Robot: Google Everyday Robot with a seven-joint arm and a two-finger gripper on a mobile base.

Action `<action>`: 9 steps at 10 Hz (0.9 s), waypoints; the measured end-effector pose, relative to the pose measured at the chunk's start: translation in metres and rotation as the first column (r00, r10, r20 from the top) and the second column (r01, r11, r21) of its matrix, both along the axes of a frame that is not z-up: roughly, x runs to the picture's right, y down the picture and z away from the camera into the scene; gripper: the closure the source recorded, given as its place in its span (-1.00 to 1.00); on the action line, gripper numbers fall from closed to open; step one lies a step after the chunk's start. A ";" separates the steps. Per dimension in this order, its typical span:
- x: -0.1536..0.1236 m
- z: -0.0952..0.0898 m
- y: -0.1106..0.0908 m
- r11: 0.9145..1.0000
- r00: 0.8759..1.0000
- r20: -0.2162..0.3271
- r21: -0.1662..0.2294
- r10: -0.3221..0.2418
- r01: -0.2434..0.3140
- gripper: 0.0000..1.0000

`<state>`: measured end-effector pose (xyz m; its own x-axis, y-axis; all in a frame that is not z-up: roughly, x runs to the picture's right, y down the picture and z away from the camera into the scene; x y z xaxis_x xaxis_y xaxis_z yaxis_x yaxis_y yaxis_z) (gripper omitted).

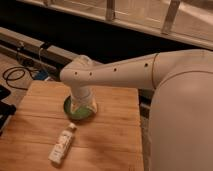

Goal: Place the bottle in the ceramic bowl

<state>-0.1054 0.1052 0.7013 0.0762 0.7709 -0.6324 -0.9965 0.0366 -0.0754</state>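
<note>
The white bottle (pixel 62 144) lies on its side on the wooden table (pixel 115 135), near the front left, cap pointing toward the bowl. The green ceramic bowl (pixel 69 111) sits a little behind it, mostly covered by my wrist. My gripper (pixel 82 107) hangs straight down over the bowl, well above it, apart from the bottle. My white arm reaches in from the right and hides most of the bowl's inside.
Black cables (pixel 15 75) lie on the floor at the left. A dark object (pixel 4 111) stands at the table's left edge. A dark rail (pixel 45 52) runs behind the table. My white body (pixel 182 125) fills the right side.
</note>
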 end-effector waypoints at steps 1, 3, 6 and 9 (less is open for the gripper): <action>-0.001 0.000 0.000 1.000 1.000 0.001 0.000 -0.001 0.001 -0.30; -0.001 0.000 0.000 1.000 1.000 0.001 0.000 -0.001 0.001 -0.30; -0.003 0.000 -0.001 1.000 1.000 0.011 0.001 -0.023 0.023 -0.30; -0.093 -0.001 0.030 0.990 0.978 0.155 -0.003 -0.138 0.140 -0.30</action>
<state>-0.1986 0.1353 0.7002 0.2792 0.7375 -0.6149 -0.9581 0.1714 -0.2294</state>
